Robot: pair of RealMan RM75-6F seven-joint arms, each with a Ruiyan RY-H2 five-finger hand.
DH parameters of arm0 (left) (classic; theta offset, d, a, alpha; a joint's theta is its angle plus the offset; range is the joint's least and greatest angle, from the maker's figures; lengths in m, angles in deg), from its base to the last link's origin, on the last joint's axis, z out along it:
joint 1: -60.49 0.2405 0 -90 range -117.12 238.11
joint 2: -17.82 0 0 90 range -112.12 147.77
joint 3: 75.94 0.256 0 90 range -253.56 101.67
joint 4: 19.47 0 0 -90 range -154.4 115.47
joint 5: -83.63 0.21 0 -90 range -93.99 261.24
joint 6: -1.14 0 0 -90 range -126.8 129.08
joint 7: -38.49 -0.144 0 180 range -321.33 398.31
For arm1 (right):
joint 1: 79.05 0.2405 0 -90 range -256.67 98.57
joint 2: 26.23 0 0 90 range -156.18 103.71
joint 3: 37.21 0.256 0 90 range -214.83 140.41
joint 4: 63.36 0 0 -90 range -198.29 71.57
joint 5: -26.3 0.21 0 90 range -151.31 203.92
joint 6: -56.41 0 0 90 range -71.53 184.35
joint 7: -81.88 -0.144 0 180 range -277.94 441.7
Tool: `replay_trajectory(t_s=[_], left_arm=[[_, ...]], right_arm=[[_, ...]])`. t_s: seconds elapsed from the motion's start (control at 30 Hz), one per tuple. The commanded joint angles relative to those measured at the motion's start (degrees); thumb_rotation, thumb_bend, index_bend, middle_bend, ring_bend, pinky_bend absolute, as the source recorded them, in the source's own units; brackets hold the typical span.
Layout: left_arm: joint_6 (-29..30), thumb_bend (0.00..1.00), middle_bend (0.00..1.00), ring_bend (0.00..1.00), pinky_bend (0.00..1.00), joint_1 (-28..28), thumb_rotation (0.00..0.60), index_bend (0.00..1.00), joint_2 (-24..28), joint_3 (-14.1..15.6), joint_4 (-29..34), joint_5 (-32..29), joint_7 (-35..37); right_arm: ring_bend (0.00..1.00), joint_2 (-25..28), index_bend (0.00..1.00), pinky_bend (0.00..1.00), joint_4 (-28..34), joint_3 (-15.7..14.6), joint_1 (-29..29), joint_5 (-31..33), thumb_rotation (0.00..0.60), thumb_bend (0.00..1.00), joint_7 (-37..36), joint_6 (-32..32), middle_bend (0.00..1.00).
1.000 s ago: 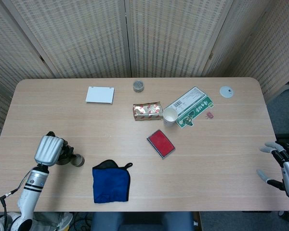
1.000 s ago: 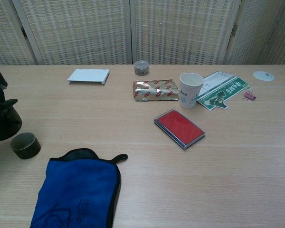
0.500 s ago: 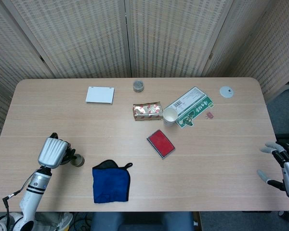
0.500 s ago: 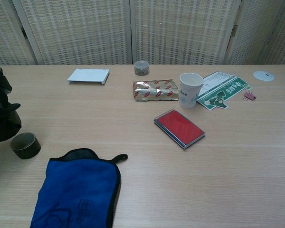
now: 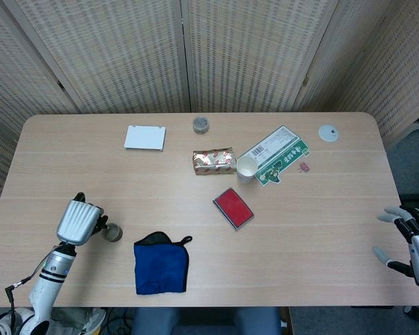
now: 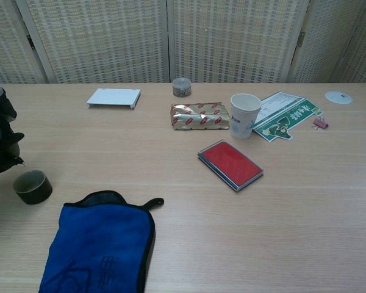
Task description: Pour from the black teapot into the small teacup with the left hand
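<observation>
My left hand point(image 5: 77, 222) grips the black teapot point(image 6: 0, 152) at the table's front left, covering most of it in the head view. In the chest view the teapot hangs lifted at the left edge, its spout tip just above and left of the small dark teacup point(image 6: 32, 186). The same teacup point(image 5: 112, 233) stands upright on the table just right of the hand. My right hand point(image 5: 413, 246) hovers open off the table's front right corner, fingers spread.
A blue cloth point(image 5: 160, 264) lies right of the teacup near the front edge. Mid-table are a red pad point(image 5: 233, 208), a white paper cup point(image 5: 246, 168), a gold packet point(image 5: 214, 160), a green-and-white leaflet point(image 5: 276, 155), a white box point(image 5: 144, 137) and a small tin point(image 5: 200, 125).
The left hand has tilted the teapot and moved it slightly nearer the teacup, with the spout now close over the cup's left rim. The right hand has not moved.
</observation>
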Motion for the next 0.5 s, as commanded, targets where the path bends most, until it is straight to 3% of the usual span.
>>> replay_trajectory(t_s=[0.03,0.5], left_arm=[[0.07,0.36,1.00,0.98,0.43,-0.03,0.577,1.00,-0.11,0.02,-0.29,0.42,-0.51],[-0.36,0.36,1.00,0.98,0.43,0.12,0.594,1.00,-0.39,0.06,-0.61,0.97,-1.54]], right_arm=[[0.16,0.00,0.33,0.22,-0.02,0.01,0.00,0.01,0.600,0.14,-0.03,-0.01,0.26],[0.16,-0.01,0.33,0.22,-0.19,0.00,-0.11,0.27,0.600,0.14,-0.28,0.00,0.26]])
